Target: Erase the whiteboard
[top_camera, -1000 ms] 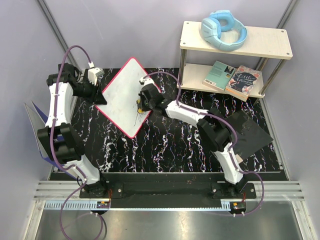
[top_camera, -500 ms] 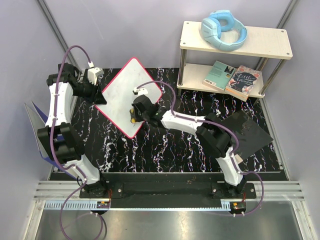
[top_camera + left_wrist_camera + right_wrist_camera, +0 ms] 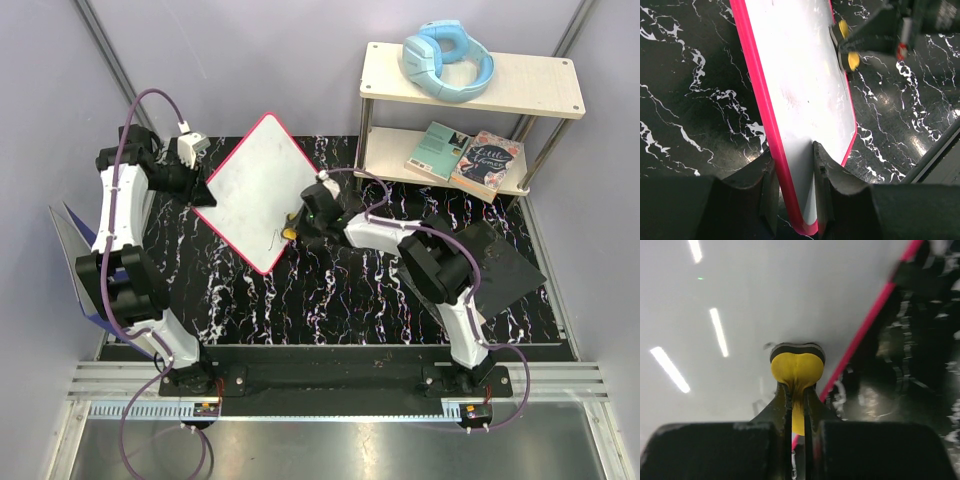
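Observation:
The whiteboard [image 3: 255,185], white with a red-pink rim, is held tilted over the black marble table. It is mostly blank, with a thin dark stroke [image 3: 272,240] left near its near corner. My left gripper [image 3: 200,187] is shut on the board's left corner; in the left wrist view its fingers clamp the rim [image 3: 792,185] of the board [image 3: 800,90]. My right gripper [image 3: 300,222] is shut on a yellow eraser [image 3: 289,229] with a dark felt face. The eraser [image 3: 797,367] presses on the board [image 3: 740,300] close to its right rim. The eraser also shows in the left wrist view [image 3: 847,47].
A two-tier shelf [image 3: 520,85] stands at the back right, with blue headphones [image 3: 448,58] on top and two books [image 3: 437,150] [image 3: 487,163] below. A black flat pad [image 3: 500,262] lies under my right arm. A blue-grey folder [image 3: 68,240] is at the left edge.
My right gripper swept the eraser down and left over the board, then back right to its right rim. The thin stroke in the lower middle is still there.

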`<control>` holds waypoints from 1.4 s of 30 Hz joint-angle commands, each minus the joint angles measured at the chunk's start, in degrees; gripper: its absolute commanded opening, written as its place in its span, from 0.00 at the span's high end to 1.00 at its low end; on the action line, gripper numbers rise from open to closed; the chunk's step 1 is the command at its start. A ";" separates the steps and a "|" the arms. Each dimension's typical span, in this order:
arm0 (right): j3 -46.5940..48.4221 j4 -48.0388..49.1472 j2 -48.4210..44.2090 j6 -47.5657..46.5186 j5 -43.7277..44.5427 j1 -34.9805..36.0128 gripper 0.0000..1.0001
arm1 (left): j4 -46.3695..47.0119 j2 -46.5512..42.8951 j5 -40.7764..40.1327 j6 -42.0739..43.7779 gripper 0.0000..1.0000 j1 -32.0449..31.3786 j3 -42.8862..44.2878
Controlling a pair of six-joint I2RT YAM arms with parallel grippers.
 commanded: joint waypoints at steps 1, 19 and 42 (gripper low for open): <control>-2.52 0.98 2.75 5.00 0.52 -2.40 1.00 | 4.49 -0.57 -1.01 5.98 1.00 -1.17 1.16; 7.40 6.78 2.14 -2.64 -3.35 1.02 1.00 | 4.41 -0.83 -0.74 5.98 1.00 -1.17 0.37; -2.52 8.45 0.02 8.24 -7.30 9.10 1.00 | 4.49 -0.04 -0.22 4.93 1.00 -1.17 0.99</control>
